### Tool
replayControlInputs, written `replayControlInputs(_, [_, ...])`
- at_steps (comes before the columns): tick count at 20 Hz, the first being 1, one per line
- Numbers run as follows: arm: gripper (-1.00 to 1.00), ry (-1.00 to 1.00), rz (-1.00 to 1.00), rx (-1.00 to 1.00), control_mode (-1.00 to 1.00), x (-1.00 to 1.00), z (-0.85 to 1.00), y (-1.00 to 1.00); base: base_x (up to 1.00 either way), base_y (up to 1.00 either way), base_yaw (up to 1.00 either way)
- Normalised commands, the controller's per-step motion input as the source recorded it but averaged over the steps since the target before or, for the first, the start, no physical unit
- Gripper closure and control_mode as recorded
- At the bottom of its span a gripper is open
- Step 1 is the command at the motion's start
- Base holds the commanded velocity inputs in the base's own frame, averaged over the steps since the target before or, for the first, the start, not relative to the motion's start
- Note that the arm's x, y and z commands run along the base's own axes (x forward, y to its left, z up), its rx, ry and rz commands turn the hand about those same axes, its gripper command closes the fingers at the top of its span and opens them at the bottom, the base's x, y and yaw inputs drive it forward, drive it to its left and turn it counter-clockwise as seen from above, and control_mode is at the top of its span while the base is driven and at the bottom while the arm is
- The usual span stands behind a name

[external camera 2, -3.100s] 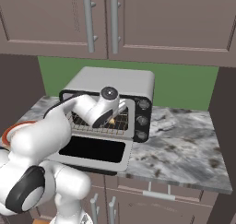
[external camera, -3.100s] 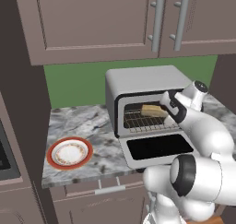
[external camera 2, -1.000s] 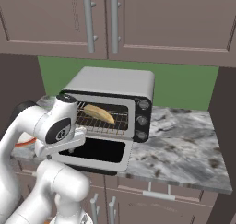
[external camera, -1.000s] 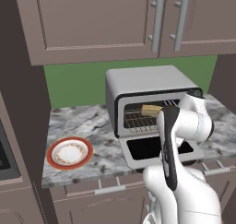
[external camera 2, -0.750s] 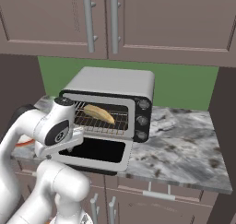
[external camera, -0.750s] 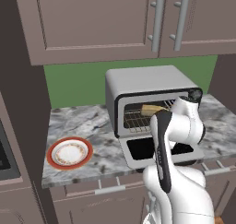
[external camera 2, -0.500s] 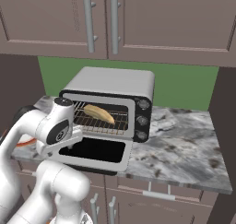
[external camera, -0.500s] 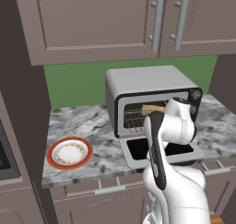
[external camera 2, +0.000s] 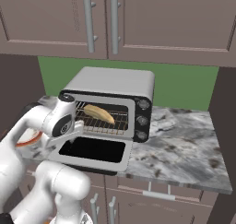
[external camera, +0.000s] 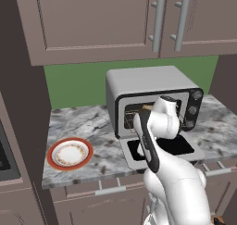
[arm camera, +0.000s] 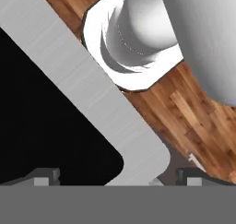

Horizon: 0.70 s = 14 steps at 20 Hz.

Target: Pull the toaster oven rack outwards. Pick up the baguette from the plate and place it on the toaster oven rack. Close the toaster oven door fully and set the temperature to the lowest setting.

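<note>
Right base view: baguette [external camera 2: 98,112] lies on the toaster oven rack [external camera 2: 102,122]; the toaster oven door [external camera 2: 93,151] hangs down. Hand [arm camera: 115,179], spread and empty, straddles the door's corner; next, lift the door shut.

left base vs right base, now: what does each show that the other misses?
Left base: the round white plate with the orange-red rim, bare, on the counter left of the oven.

Right base: the short golden baguette in full on the thin wire rack, and the open gripper at the door's left edge.

Both: the boxy silver-grey toaster oven, its dark-glass drop-down door lying open, and the marbled grey counter.
</note>
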Motion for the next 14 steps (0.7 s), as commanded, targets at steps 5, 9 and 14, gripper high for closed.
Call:
replayControlInputs(5, [-1.00, 0.03, -0.03, 0.00, -1.00, 0.60, 0.00, 0.16, 0.00, 0.00, 0.00])
replayControlInputs(9, [-1.00, 0.01, -0.03, 0.00, -1.00, 0.63, 0.00, 0.13, 0.00, 0.00, 0.00])
replayControlInputs(14, [-1.00, 0.00, -0.01, 0.00, -1.00, 0.53, 0.00, 0.09, 0.00, 0.00, 0.00])
